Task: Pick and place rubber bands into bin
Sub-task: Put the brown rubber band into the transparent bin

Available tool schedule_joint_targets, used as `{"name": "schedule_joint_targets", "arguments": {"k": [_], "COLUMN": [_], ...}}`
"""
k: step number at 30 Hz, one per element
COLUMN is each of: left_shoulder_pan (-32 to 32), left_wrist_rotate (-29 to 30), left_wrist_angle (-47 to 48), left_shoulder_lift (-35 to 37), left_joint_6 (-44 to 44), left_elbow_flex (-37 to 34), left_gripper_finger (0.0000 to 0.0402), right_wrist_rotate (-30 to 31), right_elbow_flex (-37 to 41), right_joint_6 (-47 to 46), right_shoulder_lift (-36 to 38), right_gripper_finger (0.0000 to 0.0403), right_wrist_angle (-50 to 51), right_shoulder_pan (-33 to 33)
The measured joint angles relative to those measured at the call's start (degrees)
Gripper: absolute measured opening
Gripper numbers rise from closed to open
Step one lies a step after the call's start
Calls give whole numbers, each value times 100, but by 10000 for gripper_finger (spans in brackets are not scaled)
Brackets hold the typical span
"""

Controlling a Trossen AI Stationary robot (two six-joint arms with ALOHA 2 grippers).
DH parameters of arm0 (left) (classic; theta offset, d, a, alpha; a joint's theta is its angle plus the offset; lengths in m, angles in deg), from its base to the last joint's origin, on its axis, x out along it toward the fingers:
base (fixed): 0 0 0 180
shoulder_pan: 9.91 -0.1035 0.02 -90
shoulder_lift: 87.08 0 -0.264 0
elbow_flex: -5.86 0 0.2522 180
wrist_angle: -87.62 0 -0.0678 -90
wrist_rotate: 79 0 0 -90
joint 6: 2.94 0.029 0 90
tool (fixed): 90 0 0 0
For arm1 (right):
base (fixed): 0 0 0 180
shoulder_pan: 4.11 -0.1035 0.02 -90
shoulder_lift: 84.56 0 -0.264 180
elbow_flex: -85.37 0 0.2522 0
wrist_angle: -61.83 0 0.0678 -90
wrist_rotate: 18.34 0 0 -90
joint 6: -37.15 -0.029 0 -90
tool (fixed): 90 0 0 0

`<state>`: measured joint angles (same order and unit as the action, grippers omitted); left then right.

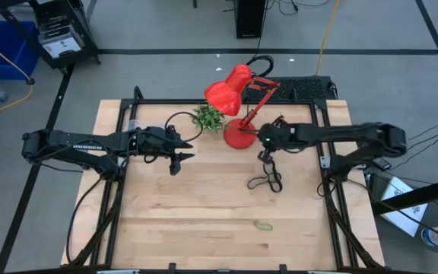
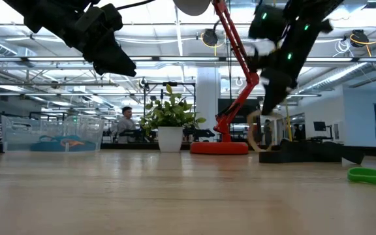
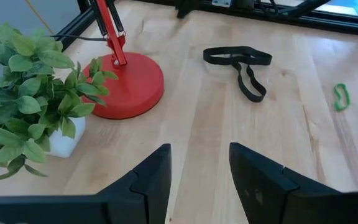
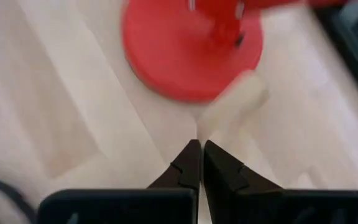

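A green rubber band [image 2: 373, 175] is seen nearest the low camera, lying flat on the wooden table [image 1: 204, 221] toward its front edge; in the high view it appears as a small loop [image 1: 262, 225] well apart from both arms. Farther in, black rubber bands [image 1: 265, 181] lie tangled on the table just in front of the right gripper; from the left wrist they are shown as a long dark loop [image 3: 241, 62], with the green band [image 3: 341, 96] beyond.

The right gripper [image 4: 199, 148] is raised above the table beside the lamp base [image 1: 240, 135], its fingers pressed together on a pale, whitish rubber band [image 2: 258, 134], which hangs from them as a loop in the low view and appears as a blurred pale strip [image 4: 235, 102] in the right wrist view.

The left gripper [image 3: 199, 163] is held above the table to the left of the potted plant [image 1: 209, 117], its fingers parted with nothing between them.

At the far side, a red desk lamp [image 1: 231, 87] and the plant are shown. The clear bin [image 2: 51, 134] is visible only in the low view, at the far left, with an orange and a blue band inside.
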<state>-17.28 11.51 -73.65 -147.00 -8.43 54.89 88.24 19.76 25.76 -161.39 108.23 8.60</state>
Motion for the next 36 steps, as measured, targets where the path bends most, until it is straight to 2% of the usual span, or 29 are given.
{"name": "schedule_joint_targets", "arguments": {"k": [8,14,20,25,31,36], "left_shoulder_pan": [0,-4,-4,2,22,81], "left_wrist_rotate": [0,0,2,2,-19,-48], "left_wrist_angle": [-4,-9,-88,-263,-1389,-2448], "left_shoulder_lift": [0,0,0,-175,-863,-1590], "left_joint_6": [-236,-274,-139,620,836,861], "left_elbow_flex": [0,0,0,0,-2,-2], "left_gripper_finger": [168,168,168,168,168,168], "right_wrist_rotate": [13,-16,-95,-772,-937,-929], "right_elbow_flex": [-4,-9,-13,-13,-13,-13], "right_joint_6": [7,8,8,107,203,287], "right_shoulder_lift": [1370,1729,1553,1187,641,230], "right_gripper_finger": [1,1,1,0,0,0], "right_wrist_angle": [-381,-908,-1480,-2139,-2785,-2893], "right_shoulder_pan": [-415,-722,-976,-1106,-1243,-1246]}}
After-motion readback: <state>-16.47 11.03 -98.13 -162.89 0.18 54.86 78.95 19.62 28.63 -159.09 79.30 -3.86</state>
